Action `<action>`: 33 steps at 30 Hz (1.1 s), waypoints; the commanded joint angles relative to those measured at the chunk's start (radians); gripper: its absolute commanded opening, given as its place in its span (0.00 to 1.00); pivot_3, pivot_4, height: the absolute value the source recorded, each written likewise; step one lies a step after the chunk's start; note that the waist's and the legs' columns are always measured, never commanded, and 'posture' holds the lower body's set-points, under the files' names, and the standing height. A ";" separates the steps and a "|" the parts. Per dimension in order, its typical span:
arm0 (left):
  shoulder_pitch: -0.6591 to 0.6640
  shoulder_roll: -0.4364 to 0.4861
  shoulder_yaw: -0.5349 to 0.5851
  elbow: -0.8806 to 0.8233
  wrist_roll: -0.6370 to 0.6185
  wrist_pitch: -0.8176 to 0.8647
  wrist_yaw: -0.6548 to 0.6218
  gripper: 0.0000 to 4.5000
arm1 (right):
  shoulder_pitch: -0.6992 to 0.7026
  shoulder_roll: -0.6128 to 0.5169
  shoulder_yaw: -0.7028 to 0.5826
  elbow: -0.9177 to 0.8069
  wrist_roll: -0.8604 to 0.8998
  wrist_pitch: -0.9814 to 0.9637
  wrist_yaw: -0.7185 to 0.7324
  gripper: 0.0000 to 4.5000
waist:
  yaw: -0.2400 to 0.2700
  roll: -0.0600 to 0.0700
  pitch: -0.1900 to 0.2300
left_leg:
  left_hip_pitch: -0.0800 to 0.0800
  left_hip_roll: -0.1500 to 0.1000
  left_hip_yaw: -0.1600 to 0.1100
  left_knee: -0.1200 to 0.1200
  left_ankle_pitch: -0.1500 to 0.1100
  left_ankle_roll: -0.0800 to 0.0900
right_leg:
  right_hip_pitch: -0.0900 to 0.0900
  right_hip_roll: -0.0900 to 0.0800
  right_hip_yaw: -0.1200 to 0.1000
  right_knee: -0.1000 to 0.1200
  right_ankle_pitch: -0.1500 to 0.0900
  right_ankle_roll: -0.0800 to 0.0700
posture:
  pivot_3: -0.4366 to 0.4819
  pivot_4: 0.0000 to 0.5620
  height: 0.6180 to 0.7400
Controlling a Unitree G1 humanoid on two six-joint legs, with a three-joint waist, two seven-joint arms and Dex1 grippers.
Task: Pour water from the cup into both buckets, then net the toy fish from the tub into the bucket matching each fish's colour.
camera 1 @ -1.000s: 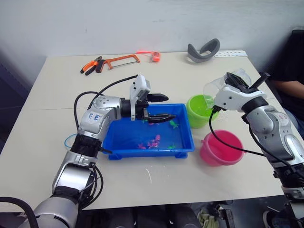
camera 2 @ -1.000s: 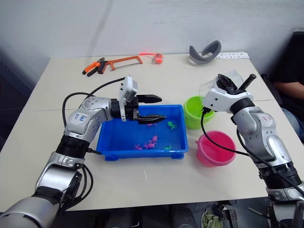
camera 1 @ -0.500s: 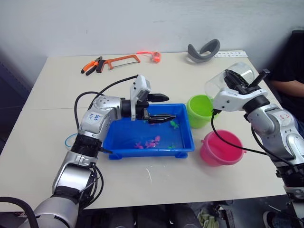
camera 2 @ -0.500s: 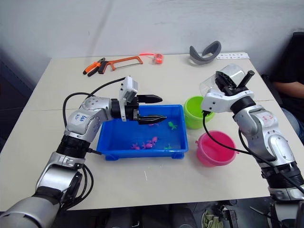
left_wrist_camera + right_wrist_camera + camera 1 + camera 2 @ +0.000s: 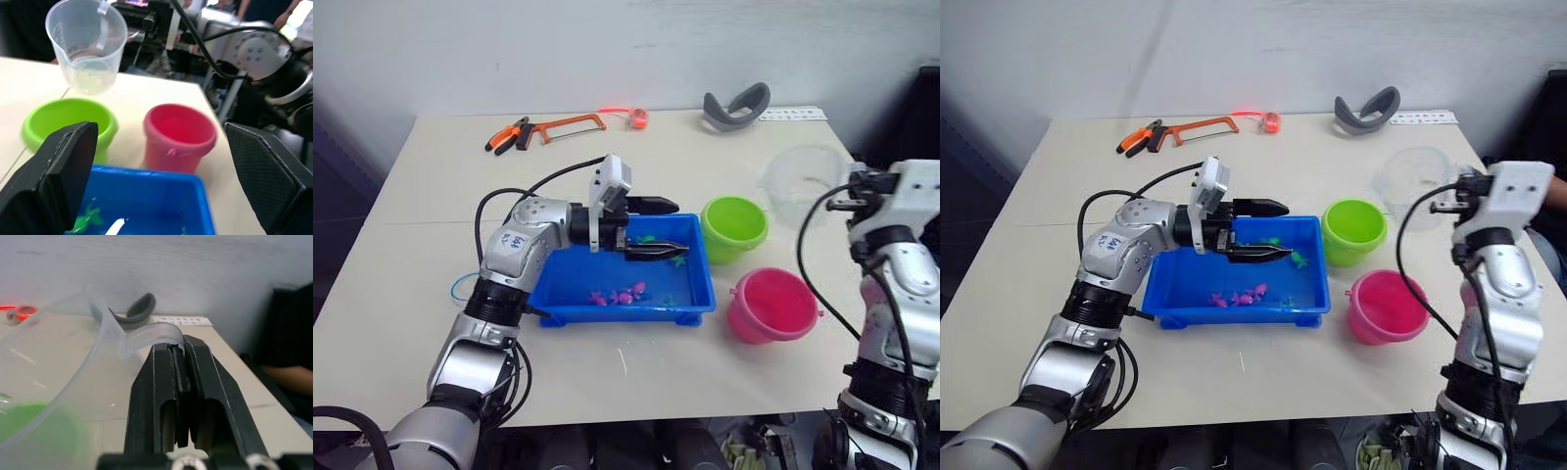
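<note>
While the right hand [image 5: 178, 382] pinched the cup [image 5: 1412, 184] by its handle, the cup hung upright over the tabletop [image 5: 1332, 382], just behind and to the right of the green bucket [image 5: 1353, 230] and well behind the pink bucket [image 5: 1387, 306]. By my judgement, the next step meant setting it down on the table. Meanwhile the left hand [image 5: 1268, 230], fingers spread and empty, hovered over the blue tub [image 5: 1170, 299], where the small fish [image 5: 1253, 295] lay.

Clear cup [image 5: 800, 186] upright beside green bucket [image 5: 734, 227], pink bucket [image 5: 771, 305], blue tub [image 5: 690, 294].
</note>
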 commanded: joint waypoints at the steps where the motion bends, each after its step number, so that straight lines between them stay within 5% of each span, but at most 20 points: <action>1: -0.006 -0.013 0.037 -0.099 -0.070 0.051 0.008 1.00 | 0.061 0.015 -0.240 -0.126 0.231 0.132 -0.046 0.01 | 0.001 0.000 0.000 | 0.000 0.000 0.000 0.000 0.000 0.000 | 0.000 0.000 0.000 0.000 0.000 0.000 | 0.48 0.27 1.00; 9: -0.018 -0.022 0.012 -0.128 -0.086 0.097 -0.013 1.00 | 0.239 0.085 -0.460 -0.152 0.548 0.213 -0.127 0.01 | -0.008 0.000 0.000 | 0.006 -0.003 0.003 -0.006 0.001 -0.001 | 0.002 0.003 0.004 -0.002 0.000 0.000 | 0.48 0.27 1.00; 18: -0.022 -0.006 -0.010 -0.165 -0.098 0.156 -0.038 1.00 | 0.366 0.103 -0.358 0.032 0.431 -0.025 -0.113 0.01 | -0.008 0.000 0.000 | 0.012 -0.003 0.009 -0.010 0.001 -0.001 | 0.005 0.005 0.012 -0.005 0.000 0.000 | 0.48 0.27 1.00; 26: -0.027 -0.010 -0.017 -0.182 -0.098 0.177 -0.040 1.00 | 0.369 0.010 -0.315 0.291 0.361 -0.166 -0.091 0.01 | -0.009 0.000 0.000 | 0.014 -0.003 0.013 -0.011 0.000 -0.001 | 0.005 0.005 0.015 -0.006 0.000 0.001 | 0.48 0.27 1.00; 33: -0.028 -0.013 -0.017 -0.166 -0.090 0.164 -0.039 1.00 | 0.485 0.020 -0.290 0.253 0.348 -0.242 -0.072 0.67 | -0.008 0.000 0.000 | 0.014 -0.002 0.013 -0.013 0.000 -0.002 | 0.005 0.006 0.024 -0.009 0.000 0.001 | 0.48 0.27 1.00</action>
